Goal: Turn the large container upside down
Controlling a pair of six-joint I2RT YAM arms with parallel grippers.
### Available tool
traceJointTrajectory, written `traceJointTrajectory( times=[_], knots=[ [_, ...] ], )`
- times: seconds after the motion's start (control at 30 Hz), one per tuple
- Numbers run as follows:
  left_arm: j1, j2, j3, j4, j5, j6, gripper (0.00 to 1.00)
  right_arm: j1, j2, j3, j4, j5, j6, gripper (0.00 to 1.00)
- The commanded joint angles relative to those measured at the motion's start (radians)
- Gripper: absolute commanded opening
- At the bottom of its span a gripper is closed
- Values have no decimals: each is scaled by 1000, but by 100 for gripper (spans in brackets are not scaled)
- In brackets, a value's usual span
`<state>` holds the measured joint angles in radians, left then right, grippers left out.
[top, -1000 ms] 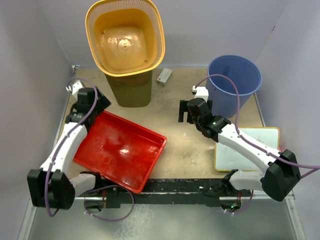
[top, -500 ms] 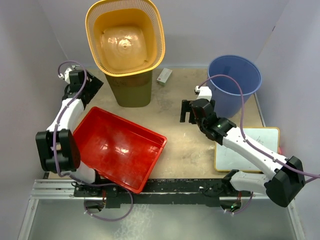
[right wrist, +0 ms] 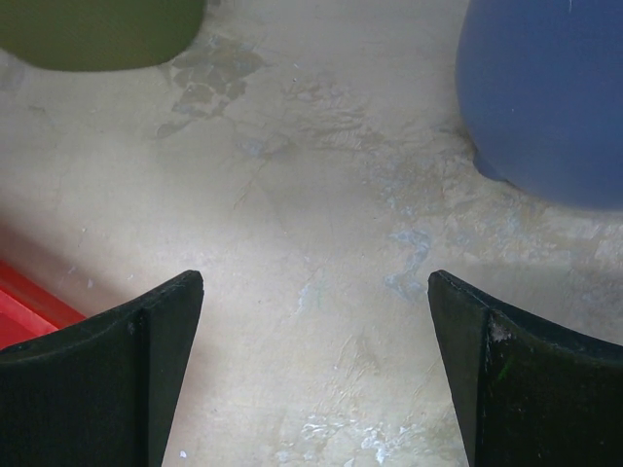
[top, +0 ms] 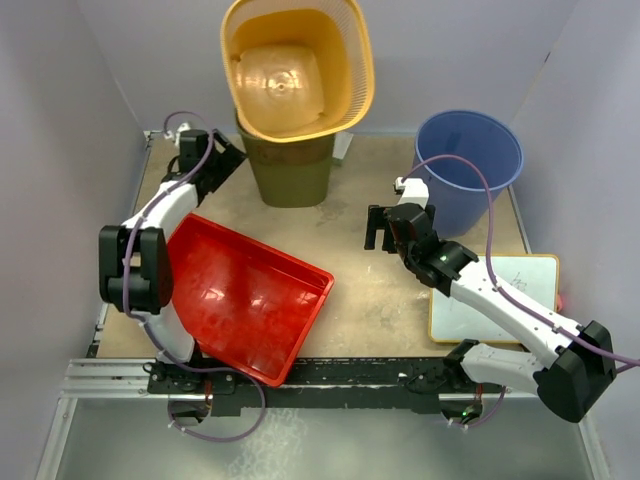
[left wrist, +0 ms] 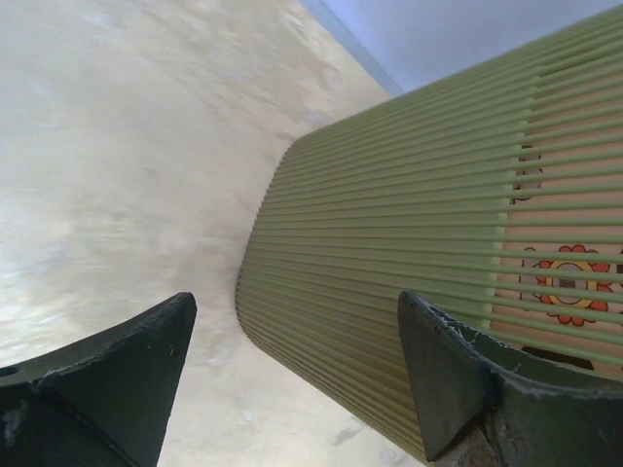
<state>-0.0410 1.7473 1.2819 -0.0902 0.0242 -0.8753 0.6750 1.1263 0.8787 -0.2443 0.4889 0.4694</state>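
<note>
The large container (top: 295, 178) is a tall olive ribbed bin with a separate yellow lattice-rimmed basket on top. It stands at the back of the table, the yellow basket leaning to the right. My left gripper (top: 226, 160) is open at the left side of its base. In the left wrist view the ribbed wall (left wrist: 409, 243) fills the space between and ahead of the open gripper (left wrist: 297, 311), and the right finger (left wrist: 448, 370) is close against it. My right gripper (top: 378, 228) hangs open over bare table with nothing in it. In the right wrist view that gripper (right wrist: 316, 282) shows the bin's base (right wrist: 97, 29) far ahead.
A red tray (top: 300, 335) lies tilted at the front left, under the left arm. A blue bucket (top: 470, 165) stands at the back right, close behind the right gripper and also in the right wrist view (right wrist: 545, 97). A whiteboard (top: 495, 300) lies under the right arm.
The left arm has stretched back and swung its open gripper right to the bin's base. The bin has shifted right and the basket on top now leans right. The right arm has barely moved.
</note>
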Motion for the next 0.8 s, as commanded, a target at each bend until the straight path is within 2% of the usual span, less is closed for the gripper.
traceJointTrajectory(
  times=[0.0,0.23,0.33,0.6,0.77],
  knots=[
    [-98,75,91,139,105,-15,82,0,-14,12,5,40,14,100],
    [-173,158,179,120,117,22,82,0,-27,14,-18,45,23,100],
    [-175,132,202,26,97,73,82,1,-33,10,-28,43,24,100],
    [-175,-197,107,-297,-222,188,81,1,-42,-15,-1,35,20,100],
    [-175,-392,-19,-465,-329,165,81,1,-7,-22,53,-2,14,100]
  ],
)
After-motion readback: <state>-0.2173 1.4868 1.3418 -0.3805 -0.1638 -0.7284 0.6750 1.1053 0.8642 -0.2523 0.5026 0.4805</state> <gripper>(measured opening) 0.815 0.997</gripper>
